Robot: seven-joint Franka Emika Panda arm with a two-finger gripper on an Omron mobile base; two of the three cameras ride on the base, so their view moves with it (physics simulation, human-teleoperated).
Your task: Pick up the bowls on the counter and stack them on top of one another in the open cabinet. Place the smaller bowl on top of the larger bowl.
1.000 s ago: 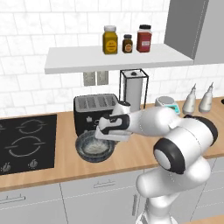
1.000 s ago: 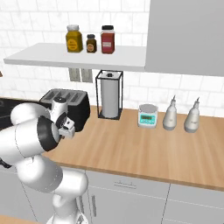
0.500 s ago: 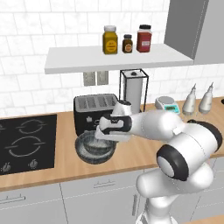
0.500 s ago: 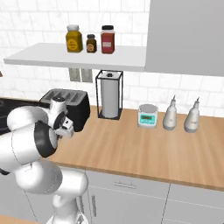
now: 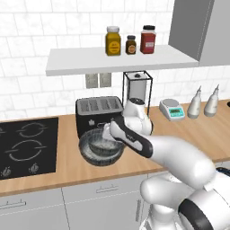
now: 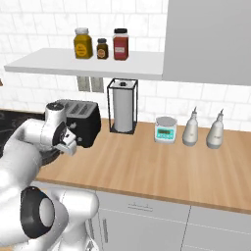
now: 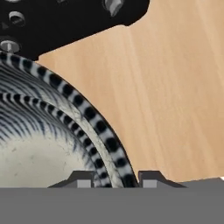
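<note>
My arm is a chain of glossy white, rounded shell segments, thick and smooth, with no cables showing. Dark grey rings sit at the joints: a round dark grey cap with a paler grey disc in its middle marks the joint low in the right base view, and a matching dark band shows at the lower right of the left base view. My wrist ends in a white domed cylinder. The hand is white with a black underside. My 2 small dark grey fingertips are blocky, each with a pale grey square pad.
</note>
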